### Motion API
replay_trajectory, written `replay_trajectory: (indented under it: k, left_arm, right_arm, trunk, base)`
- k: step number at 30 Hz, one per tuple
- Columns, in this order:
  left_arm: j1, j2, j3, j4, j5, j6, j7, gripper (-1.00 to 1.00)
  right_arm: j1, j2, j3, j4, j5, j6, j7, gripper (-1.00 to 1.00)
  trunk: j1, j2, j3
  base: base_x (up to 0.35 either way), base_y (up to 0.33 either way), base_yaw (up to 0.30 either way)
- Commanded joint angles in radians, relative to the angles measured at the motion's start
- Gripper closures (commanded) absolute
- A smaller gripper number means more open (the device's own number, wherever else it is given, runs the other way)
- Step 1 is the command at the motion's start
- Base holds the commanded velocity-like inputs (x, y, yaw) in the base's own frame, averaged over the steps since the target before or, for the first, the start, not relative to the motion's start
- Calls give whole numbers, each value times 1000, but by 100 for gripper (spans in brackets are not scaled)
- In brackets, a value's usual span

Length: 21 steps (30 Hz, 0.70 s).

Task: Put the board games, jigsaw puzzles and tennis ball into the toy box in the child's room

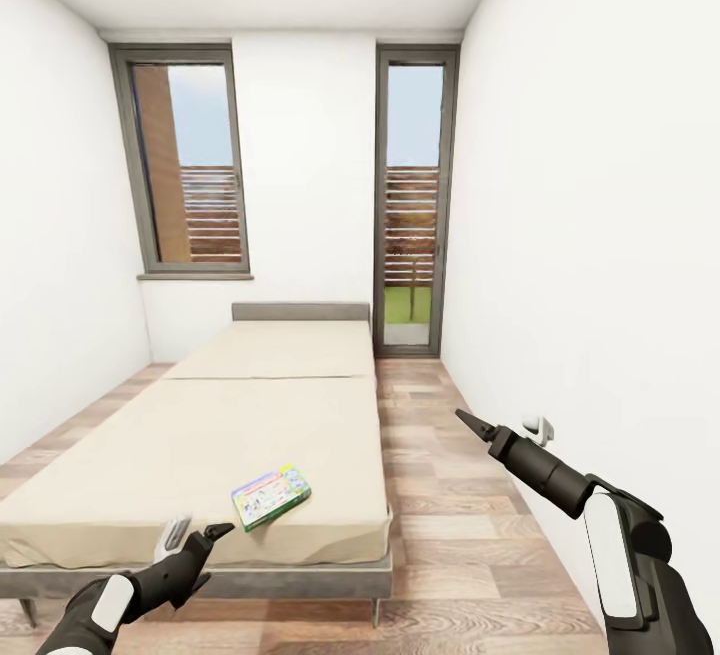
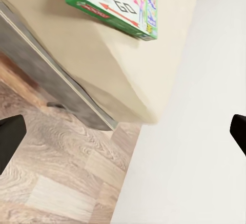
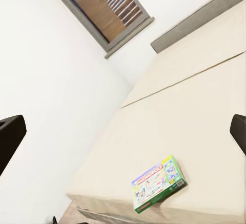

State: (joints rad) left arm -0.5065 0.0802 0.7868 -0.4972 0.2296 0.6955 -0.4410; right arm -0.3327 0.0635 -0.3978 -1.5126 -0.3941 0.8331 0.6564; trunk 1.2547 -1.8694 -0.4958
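Observation:
A white-and-green board game [image 1: 271, 496] lies flat on the bed [image 1: 240, 415], near the foot end on the side towards the right wall. It also shows in the left wrist view [image 2: 115, 3] and the right wrist view [image 3: 158, 183]. My left gripper [image 1: 195, 535] hovers open just short of the bed's foot edge, a little left of the game. Out over the floor to the right of the bed, my right gripper [image 1: 505, 427] is raised and open, holding nothing. The bed [image 3: 179, 116] has two beige pads and a grey headboard [image 1: 300, 312].
A strip of wood floor [image 1: 440, 495] runs between the bed and the right wall. A window [image 1: 190, 165] and a tall glass door [image 1: 412, 205] are in the far wall. The left wall stands close to the bed's other side.

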Motion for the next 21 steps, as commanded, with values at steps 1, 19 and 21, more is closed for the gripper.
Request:
replay_trajectory:
  k: [1, 19, 21]
  left_arm:
    - [-1, 0, 6, 0, 1, 7, -3, -100]
    - [-1, 1, 5, -1, 1, 6, -3, -100]
    - [-1, 1, 5, 0, 1, 6, -4, -100]
  right_arm:
    - [-1, 1, -3, 0, 0, 6, 4, -100]
    - [-1, 1, -3, 0, 0, 4, 3, -100]
    - [-1, 1, -3, 0, 0, 4, 3, -100]
  trunk:
    - [0, -1, -1]
    - [0, -1, -1]
    - [0, -1, -1]
  base:
    - [231, -54, 0]
    - [119, -47, 0]
    - [38, -6, 0]
